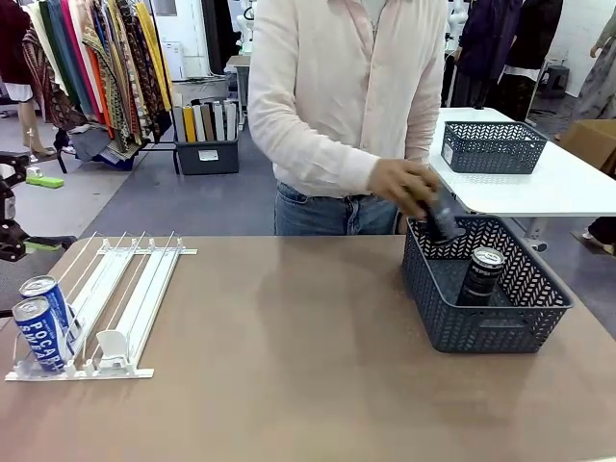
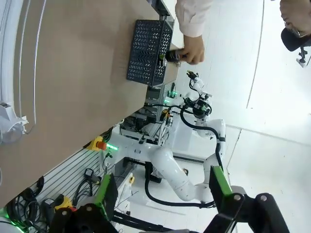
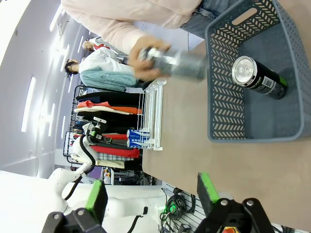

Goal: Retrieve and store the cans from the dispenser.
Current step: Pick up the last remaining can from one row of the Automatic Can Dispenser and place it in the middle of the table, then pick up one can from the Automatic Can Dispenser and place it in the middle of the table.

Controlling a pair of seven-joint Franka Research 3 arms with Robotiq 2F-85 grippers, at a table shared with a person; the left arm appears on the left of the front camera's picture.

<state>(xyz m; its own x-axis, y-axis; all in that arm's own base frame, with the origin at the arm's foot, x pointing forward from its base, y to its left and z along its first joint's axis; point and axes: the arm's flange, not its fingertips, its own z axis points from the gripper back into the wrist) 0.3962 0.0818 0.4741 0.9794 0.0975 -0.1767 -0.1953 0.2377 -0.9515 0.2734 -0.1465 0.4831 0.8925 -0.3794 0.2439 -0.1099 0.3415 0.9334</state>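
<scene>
Two blue cans [image 1: 40, 327] with white lettering stand at the front lip of the white dispenser [image 1: 135, 289], at the table's left. A person's hand [image 1: 404, 183] holds a dark can [image 1: 441, 217] tilted over the far rim of a dark grey mesh basket [image 1: 481, 332]. A black can [image 1: 481, 274] stands upright inside that basket. My left gripper [image 2: 163, 194] is open, well off the table's edge, with nothing between its fingers. My right gripper [image 3: 151, 194] is open too and holds nothing; it looks across at the basket [image 3: 223, 97], the black can [image 3: 257, 77] and the blue cans [image 3: 138, 137].
A second mesh basket [image 1: 493, 146] sits on a white table behind the person. The person stands at the far edge, right of centre. Bare brown tabletop lies between the dispenser and the basket. The right arm [image 2: 194, 102] shows far off in the left wrist view.
</scene>
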